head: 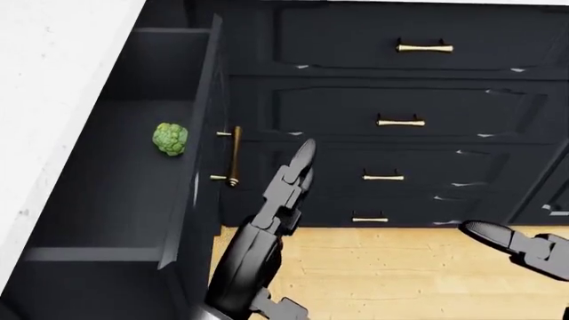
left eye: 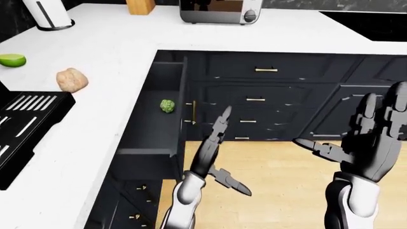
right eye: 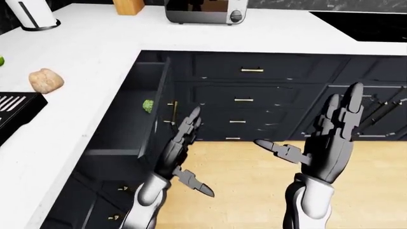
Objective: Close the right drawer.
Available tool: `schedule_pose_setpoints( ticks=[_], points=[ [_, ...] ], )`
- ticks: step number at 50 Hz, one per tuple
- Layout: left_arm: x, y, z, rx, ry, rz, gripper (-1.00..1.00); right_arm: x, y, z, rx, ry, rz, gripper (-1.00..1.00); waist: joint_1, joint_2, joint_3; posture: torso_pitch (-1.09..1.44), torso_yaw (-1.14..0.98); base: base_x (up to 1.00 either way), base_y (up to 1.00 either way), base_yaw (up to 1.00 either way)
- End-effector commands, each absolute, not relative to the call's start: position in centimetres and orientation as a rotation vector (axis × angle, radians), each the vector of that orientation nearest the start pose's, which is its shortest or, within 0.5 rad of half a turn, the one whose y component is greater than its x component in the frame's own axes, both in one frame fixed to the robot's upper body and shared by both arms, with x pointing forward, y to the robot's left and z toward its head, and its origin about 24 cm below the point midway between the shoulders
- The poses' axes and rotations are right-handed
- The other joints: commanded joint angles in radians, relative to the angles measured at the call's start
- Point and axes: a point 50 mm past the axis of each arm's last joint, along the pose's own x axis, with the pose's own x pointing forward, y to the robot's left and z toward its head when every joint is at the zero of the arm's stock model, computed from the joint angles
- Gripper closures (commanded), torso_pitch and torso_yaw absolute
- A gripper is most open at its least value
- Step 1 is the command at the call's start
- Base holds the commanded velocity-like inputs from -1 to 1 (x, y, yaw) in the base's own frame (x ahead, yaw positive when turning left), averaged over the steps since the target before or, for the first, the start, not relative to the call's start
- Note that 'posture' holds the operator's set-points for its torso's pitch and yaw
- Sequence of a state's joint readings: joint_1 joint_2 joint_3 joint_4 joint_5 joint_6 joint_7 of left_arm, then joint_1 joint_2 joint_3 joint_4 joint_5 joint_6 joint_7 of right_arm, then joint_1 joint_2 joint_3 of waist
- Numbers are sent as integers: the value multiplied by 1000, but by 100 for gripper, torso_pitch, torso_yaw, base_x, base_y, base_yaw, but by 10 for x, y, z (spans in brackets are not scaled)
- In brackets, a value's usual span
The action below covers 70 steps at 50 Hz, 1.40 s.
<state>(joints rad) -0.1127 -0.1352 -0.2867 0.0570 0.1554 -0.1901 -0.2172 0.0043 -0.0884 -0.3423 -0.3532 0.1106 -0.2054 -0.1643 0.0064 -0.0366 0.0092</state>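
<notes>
While pulled far out from under the white counter, drawer holds only a small green vegetable. Probably rigid and light on its slides; best pushed flat on the front panel beside the brass handle. Left robot hand spread, fingers straight, just beside that panel; right robot hand spread, empty.

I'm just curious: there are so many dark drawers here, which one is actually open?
The open drawer under the white counter, at the view's left, holding a small green vegetable. The others sit flush.
</notes>
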Motion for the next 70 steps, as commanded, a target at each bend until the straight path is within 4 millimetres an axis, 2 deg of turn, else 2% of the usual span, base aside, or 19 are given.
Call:
schedule_pose_setpoints(
  ticks=[1,10,16,22,37,43,70],
  points=[
    [252,30,100,25,-381,-545,-100,212,-243,161,-37,-671,-452,-100,0,-6,-18,0,0,0,0,0],
    [250,28,88,2,-342,-538,-100,214,-242,159,-36,-666,-449,-100,0,-7,-18,0,0,0,0,0],
    [259,34,79,-40,-278,-464,-100,216,-242,157,-36,-659,-446,-100,0,-8,-18,0,0,0,0,0],
    [269,41,75,-66,-244,-369,-100,216,-242,156,-37,-655,-445,-100,-2,-8,-19,0,0,0,0,0],
    [269,44,65,-76,-218,-241,-100,217,-241,155,-40,-650,-444,-100,-3,-7,-20,0,0,0,0,0],
    [275,52,61,-89,-192,-145,-100,218,-241,154,-38,-648,-442,-100,-4,-6,-20,0,0,0,0,0],
    [286,69,48,-104,-106,34,-100,218,-241,154,-37,-648,-443,-100,-6,-2,-23,0,0,0,0,0]
  ],
)
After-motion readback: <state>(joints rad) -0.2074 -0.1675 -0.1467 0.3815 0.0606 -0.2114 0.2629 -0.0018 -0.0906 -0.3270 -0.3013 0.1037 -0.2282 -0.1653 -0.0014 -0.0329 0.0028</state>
